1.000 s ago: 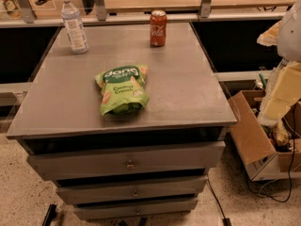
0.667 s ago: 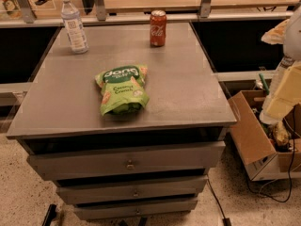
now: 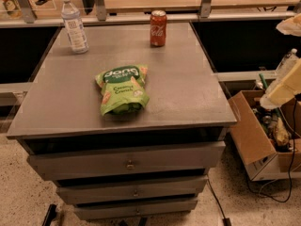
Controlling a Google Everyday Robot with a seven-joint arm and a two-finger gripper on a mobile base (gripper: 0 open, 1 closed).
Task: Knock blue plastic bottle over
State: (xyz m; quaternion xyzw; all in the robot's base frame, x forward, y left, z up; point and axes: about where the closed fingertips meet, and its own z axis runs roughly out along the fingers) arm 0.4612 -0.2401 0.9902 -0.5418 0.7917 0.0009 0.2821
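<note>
The blue plastic bottle (image 3: 74, 23) stands upright at the back left corner of the grey table (image 3: 188, 93). It is clear, with a white cap and a pale label bearing a dark square mark. My gripper (image 3: 283, 84) shows only as cream parts of the arm at the right edge of the view. It is beyond the table's right side, far from the bottle and touching nothing on the table.
A red Coca-Cola can (image 3: 158, 28) stands upright at the back middle. A green snack bag (image 3: 122, 89) lies flat near the centre. A cardboard box (image 3: 263, 135) of clutter sits on the floor at the right. A shelf rail (image 3: 141, 18) runs behind the table.
The cream arm parts at the right edge have shifted slightly to the right. The bottle, can and bag have not moved.
</note>
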